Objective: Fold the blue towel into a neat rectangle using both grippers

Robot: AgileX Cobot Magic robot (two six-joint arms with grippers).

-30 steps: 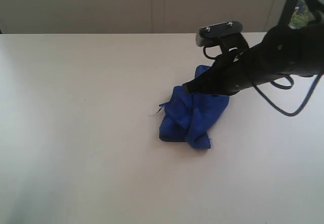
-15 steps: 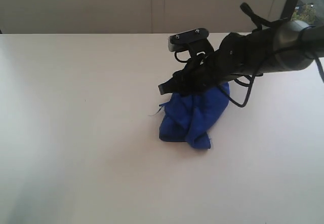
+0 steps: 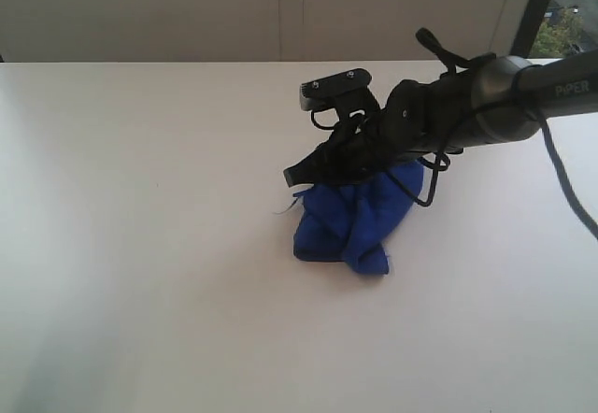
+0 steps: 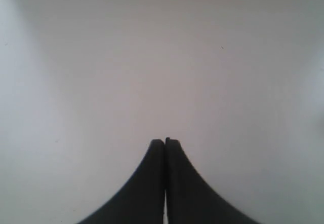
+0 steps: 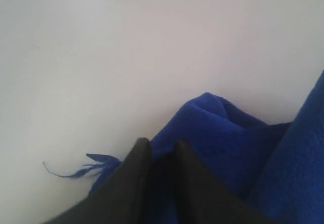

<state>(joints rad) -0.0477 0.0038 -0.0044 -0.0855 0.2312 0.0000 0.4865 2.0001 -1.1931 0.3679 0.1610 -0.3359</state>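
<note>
Around: pale table [image 3: 140,263], beige wall [image 3: 187,11] along the top, window strip [image 3: 572,7] at upper right. Across the heap's upper edge: black right arm [image 3: 467,109] and looping cable [image 3: 425,184], hiding that part. Right of centre: blue towel [image 3: 350,221], crumpled, with a loose thread [image 5: 66,172] trailing off one corner. At its upper-left edge: right gripper [image 3: 291,176], fingers narrowly parted; cannot tell whether cloth is caught between. Left gripper [image 4: 165,142]: pressed together above the tabletop.

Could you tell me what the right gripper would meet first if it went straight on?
Probably the blue towel, bunched just ahead of the right gripper; then bare table. Depth unclear.
</note>
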